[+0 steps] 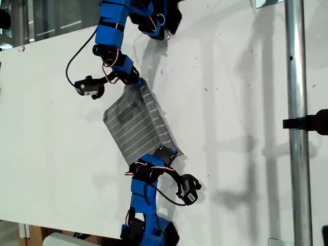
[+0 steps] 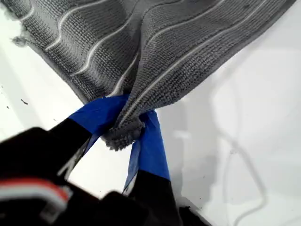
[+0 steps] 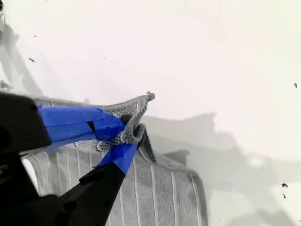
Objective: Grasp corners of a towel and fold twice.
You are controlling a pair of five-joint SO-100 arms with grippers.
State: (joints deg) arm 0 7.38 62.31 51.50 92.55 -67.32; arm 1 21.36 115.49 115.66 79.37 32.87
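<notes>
**Surface.** A flat white table [image 1: 51, 154] fills the exterior view. It bears small dark specks and the shadows of the rig.

**Fixture.** A straight grey metal pole [image 1: 297, 102] runs from top to bottom along the exterior view's right. A black clamp [image 1: 310, 123] is fixed to it about halfway down.

**Arms.** Two blue and black arms are seen in the exterior view. The upper arm [image 1: 114, 31] enters from the top and the lower arm [image 1: 146, 189] from the bottom edge. Which of them is first and which second cannot be told from the wrist views.

**Task item.** A thin grey cloth towel with thin parallel white stripes [image 1: 136, 120] is found near the middle of the table, left of centre in the exterior view. It is stretched on a slant between the tips of the two arms, one end at each. A dark shadow lies across its upper part. It does not lie flat along its whole length.

**End effectors.**
- My first gripper [image 2: 124, 129] is closed narrowly. Its blue-taped jaws are clamped on a bunched corner [image 2: 123, 135] of the towel [image 2: 188, 42], and the cloth fans out away from the jaws.
- My second gripper [image 3: 124, 134] is likewise closed tight on another corner [image 3: 132, 129]. That corner is gathered into a knot of pile between blue-taped jaws and drawn up off the striped towel [image 3: 155, 197] seen beneath them.
- A small tuft [image 3: 149, 96] of the second corner points out past the jaws over the bare table [image 3: 211, 47].
</notes>
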